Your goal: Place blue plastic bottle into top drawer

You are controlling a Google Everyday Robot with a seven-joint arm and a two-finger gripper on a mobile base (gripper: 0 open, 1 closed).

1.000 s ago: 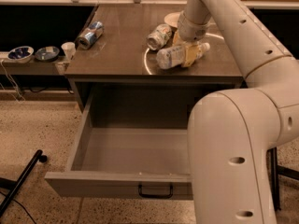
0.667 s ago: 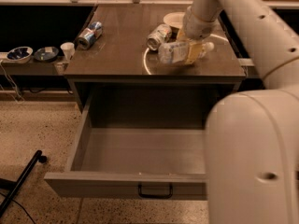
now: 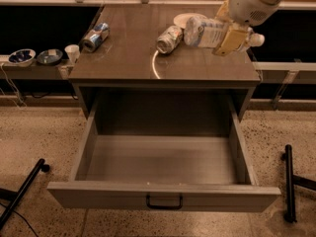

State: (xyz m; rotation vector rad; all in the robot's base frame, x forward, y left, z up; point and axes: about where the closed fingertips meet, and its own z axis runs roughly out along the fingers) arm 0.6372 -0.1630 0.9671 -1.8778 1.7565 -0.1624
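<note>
Containers first. The wide grey top drawer (image 3: pixel 163 196) fills the lower half of the frame. It's pulled well out, so its smooth flat floor and plain walls show all the way back. A small dark metal pull handle (image 3: pixel 164 201) sits at the centre of the front panel.

The clear, pale blue plastic bottle (image 3: pixel 202 31) with the whitish label isn't in the drawer. It's held sideways at the upper right of the frame, over the back right part of the tabletop, with its white cap pointing right. The gripper (image 3: pixel 224 38) is up there too, with its tan fingers (image 3: pixel 231 37) clamped across the bottle's body. The chunky white arm (image 3: pixel 252 1) comes in from the top right corner. The bottle is clear of the surface.

The brown wood-look tabletop (image 3: pixel 128 58) is slightly glossy. Just left of the bottle a short silvery can (image 3: pixel 169 38) lies on its side, and a round white plate (image 3: pixel 185 19) peeks out behind it. A blue-and-silver soda can (image 3: pixel 96 37) lies on its side near the left edge.

At far left a low shelf (image 3: pixel 29 72) holds two dark bowls (image 3: pixel 21 57) and a small white cup (image 3: pixel 72 52). I can't make out what's in any of them. The floor (image 3: pixel 39 132) is speckled tan terrazzo, and black tube legs (image 3: pixel 289 181) show at the lower corners.
</note>
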